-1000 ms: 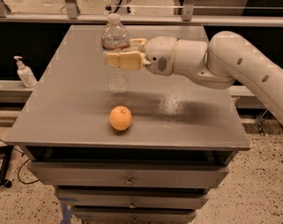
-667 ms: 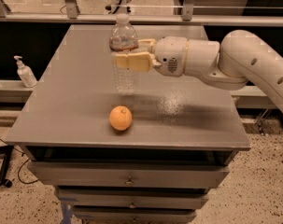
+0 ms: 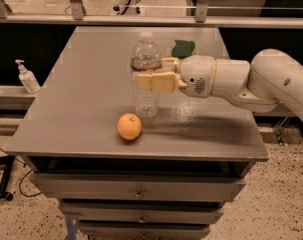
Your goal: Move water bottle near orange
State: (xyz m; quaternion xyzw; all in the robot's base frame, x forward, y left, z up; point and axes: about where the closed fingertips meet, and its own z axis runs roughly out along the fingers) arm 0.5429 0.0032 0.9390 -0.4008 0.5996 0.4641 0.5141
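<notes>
The water bottle (image 3: 145, 96) is a tall clear ribbed bottle with a white cap and a dark label band. It stands upright near the middle of the grey table (image 3: 86, 99). My gripper (image 3: 152, 73) reaches in from the right and its cream fingers (image 3: 156, 82) are closed around the bottle's middle, just under the label. The orange (image 3: 129, 126) is small and round with a dark stem dot. It lies on the table just in front and slightly left of the bottle's base, a small gap apart.
A green sponge (image 3: 183, 48) lies at the table's back right, behind my arm (image 3: 251, 81). A small white pump bottle (image 3: 27, 77) stands on a ledge left of the table. Drawers (image 3: 138, 191) sit under the table top. A rail runs along the back.
My gripper has carried the water bottle right and toward the front of the table, so it now stands just behind the orange. The orange has not moved.
</notes>
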